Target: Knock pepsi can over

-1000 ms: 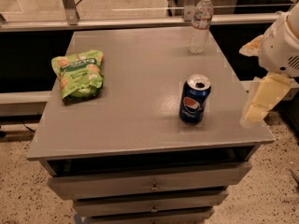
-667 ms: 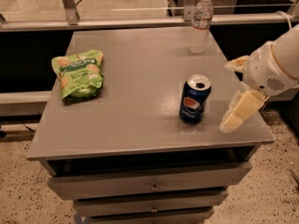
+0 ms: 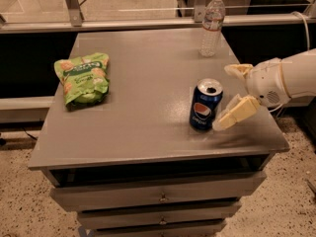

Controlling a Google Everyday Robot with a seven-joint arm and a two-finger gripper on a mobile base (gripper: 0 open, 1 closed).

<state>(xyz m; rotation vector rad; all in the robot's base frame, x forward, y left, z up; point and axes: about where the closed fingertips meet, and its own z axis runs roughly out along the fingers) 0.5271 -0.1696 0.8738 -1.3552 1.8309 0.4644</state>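
Since the tool (image 3: pixel 226 98) is spread wide and held low, likely for a sideways push, the pepsi can (image 3: pixel 205 107) stands upright on the tabletop (image 3: pixel 138 107) just beside its lower finger, almost touching.

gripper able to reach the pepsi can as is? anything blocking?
Likely yes. The gripper is open right beside the upright pepsi can, close to its side, with nothing between them. The water bottle and the green snack bag sit well clear.
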